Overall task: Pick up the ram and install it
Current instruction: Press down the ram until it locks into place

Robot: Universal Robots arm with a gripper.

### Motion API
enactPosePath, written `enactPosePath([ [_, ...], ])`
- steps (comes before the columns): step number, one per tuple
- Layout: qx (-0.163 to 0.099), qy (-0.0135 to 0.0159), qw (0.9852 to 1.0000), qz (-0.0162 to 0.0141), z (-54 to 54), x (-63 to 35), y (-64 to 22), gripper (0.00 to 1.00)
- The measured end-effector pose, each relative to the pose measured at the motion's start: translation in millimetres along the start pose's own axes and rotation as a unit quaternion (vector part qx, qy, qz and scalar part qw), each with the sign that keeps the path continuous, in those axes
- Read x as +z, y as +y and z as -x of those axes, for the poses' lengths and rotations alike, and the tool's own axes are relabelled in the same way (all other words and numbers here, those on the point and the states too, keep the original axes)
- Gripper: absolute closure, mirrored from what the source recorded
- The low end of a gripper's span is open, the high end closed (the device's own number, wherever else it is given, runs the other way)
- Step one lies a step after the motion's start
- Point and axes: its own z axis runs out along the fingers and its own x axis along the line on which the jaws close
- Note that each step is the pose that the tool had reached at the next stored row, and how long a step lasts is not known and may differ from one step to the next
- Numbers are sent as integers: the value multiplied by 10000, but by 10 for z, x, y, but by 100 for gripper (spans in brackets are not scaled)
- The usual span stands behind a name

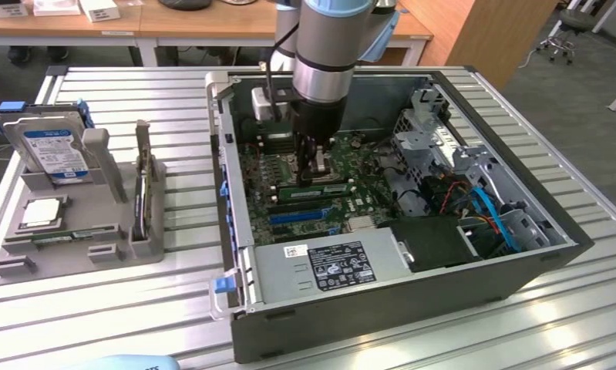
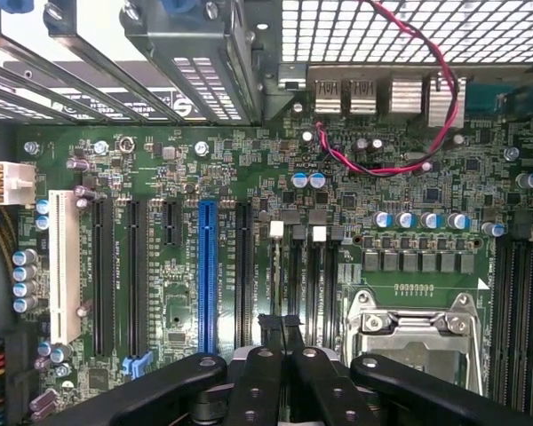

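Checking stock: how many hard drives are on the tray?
1: a hard drive stands upright in the back slot of the tray, at the exterior view's left. The blue bracket behind it may hide another.

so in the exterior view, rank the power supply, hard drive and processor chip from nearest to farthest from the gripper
1. power supply, inside the case, just in front of the gripper.
2. hard drive, upright in the holder at the exterior view's left.
3. processor chip, flat on the holder; close to the hard drive's distance, slightly farther.

green motherboard (image 2: 409, 222), blue slot (image 2: 207, 275)
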Motion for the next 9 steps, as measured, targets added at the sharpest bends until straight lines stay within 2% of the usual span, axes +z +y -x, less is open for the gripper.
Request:
enactPosePath([
  [9, 0, -1, 10000, -1, 1, 22, 0, 90],
])
